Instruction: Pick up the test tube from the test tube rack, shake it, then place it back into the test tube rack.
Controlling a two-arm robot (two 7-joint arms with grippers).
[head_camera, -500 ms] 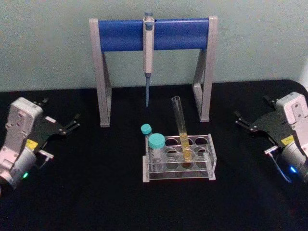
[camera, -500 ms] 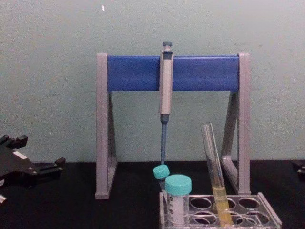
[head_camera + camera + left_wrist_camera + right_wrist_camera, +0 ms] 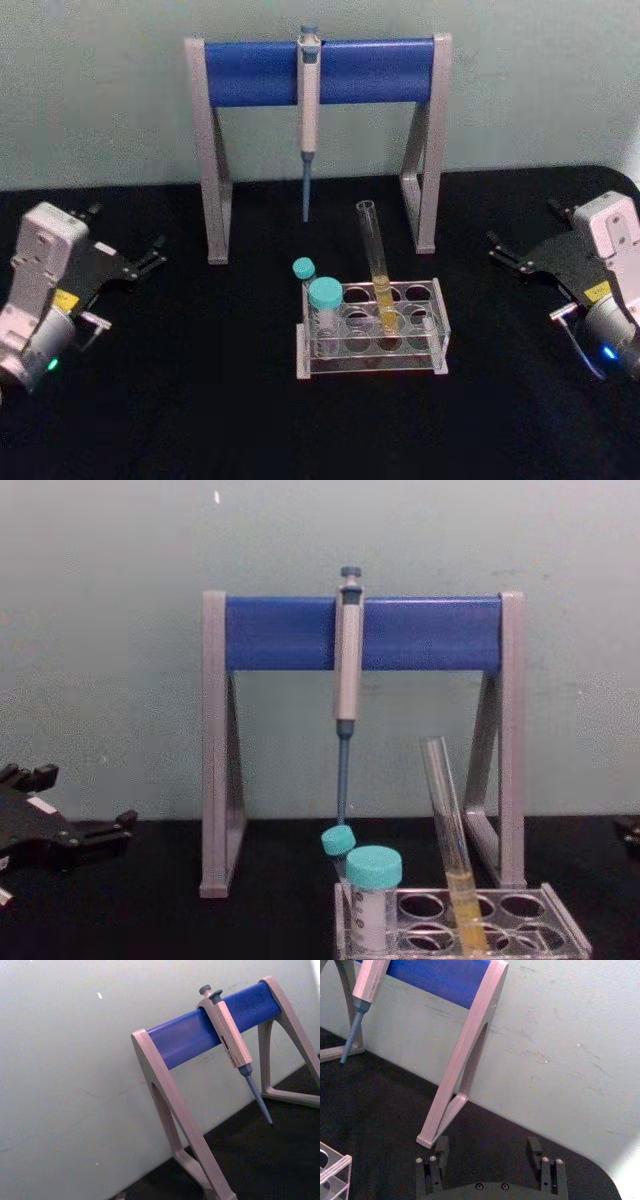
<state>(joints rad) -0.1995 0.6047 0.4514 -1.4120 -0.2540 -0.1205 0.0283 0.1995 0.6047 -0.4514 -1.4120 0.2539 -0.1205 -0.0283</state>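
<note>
The left gripper (image 3: 128, 236), black fingers on a white wrist housing, sits at the left edge of the black table (image 3: 200, 400), well apart from the rack. Its two fingers stand spread with nothing between them.

Against the pale wall behind stands a tall grey-legged pipette stand with a blue crossbar (image 3: 250, 72). A grey pipette (image 3: 308, 100) hangs from the bar's middle, tip pointing down.

In front of the stand, near the table's middle, sits the low clear plastic test tube rack (image 3: 370, 355), with round holes in its top plate. At its left end stand two short teal-capped tubes (image 3: 323, 296), a narrow one behind a wide one. Just to their right, the long slim clear glass test tube (image 3: 378, 265) stands in a hole near the rack's middle. It has yellow liquid in its lower part, and its open top leans toward the robot's left.

The right gripper (image 3: 527, 232) sits at the right edge of the table, also far from the rack. In the right wrist view its fingers (image 3: 441, 1146) are wide apart and empty.
</note>
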